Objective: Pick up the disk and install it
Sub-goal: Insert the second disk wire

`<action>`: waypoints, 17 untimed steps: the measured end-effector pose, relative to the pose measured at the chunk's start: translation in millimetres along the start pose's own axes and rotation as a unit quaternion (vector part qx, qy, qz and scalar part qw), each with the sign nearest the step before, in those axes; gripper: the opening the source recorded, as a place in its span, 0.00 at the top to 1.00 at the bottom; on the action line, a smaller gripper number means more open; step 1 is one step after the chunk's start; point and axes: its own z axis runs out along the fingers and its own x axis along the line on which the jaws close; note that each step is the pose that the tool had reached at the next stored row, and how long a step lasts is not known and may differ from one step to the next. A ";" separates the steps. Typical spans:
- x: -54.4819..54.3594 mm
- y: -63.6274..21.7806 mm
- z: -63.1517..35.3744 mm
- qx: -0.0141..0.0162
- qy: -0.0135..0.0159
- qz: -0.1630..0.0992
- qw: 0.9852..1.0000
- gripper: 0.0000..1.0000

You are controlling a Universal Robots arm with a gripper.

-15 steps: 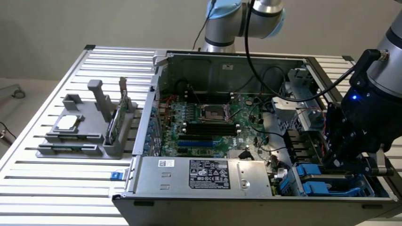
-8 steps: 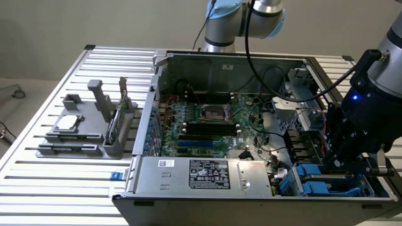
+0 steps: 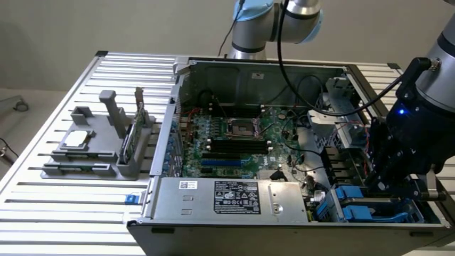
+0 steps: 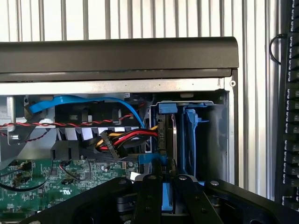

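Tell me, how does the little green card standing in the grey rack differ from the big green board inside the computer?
The green card stands upright on its edge in the grey rack, outside the case; the green board lies flat inside the open computer case. The card is far smaller than the board. The board has cables running over it; the card has none. Both are green circuit boards.

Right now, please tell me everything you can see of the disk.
The disk stands on its edge in the drive bay at the open computer case's front corner. Its bright blue plastic carrier shows, with a thin metal edge. The gripper is closed on its blue rim. Red, yellow and black cables lie beside it.
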 end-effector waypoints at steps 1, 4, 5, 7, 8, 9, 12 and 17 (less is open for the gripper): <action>-0.1 -0.1 0.4 0.000 0.000 0.000 1.000 0.84; -0.1 -0.1 1.0 0.000 0.000 0.000 1.000 0.84; -0.1 -0.1 1.0 0.000 0.000 0.000 1.000 0.84; -0.1 -0.1 1.0 0.000 0.000 0.000 1.000 0.84; -0.1 -0.1 1.0 0.000 0.000 0.000 1.000 0.84; -0.1 -0.1 0.9 0.000 0.000 0.000 1.000 0.84; -0.1 0.0 0.2 0.000 0.001 0.000 1.000 0.84; -0.1 0.3 -3.0 0.000 0.000 0.000 1.000 0.84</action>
